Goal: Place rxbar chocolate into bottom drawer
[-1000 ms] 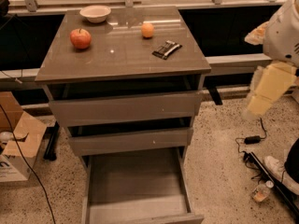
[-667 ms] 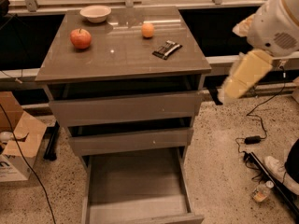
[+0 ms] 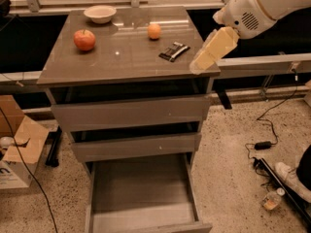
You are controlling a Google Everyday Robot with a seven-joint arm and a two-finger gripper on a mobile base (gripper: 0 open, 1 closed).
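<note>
The rxbar chocolate [image 3: 174, 51], a small black bar with white markings, lies on the cabinet top [image 3: 121, 57], right of centre. My gripper [image 3: 200, 64] hangs from the white arm at the upper right. It is over the top's right front corner, just right of the bar and apart from it, holding nothing. The bottom drawer [image 3: 141, 191] is pulled out wide, with a bare grey floor. The two drawers above it are nearly shut.
A red apple [image 3: 84, 40], a white bowl [image 3: 99, 14] and an orange fruit [image 3: 154, 31] sit on the cabinet top. A cardboard box [image 3: 19, 152] stands on the floor at the left. Cables [image 3: 265, 144] and a small bottle [image 3: 271, 200] lie at the right.
My arm has swung left, from beside the cabinet's right side to over the top's right front corner, closer to the bar. Nothing else moved.
</note>
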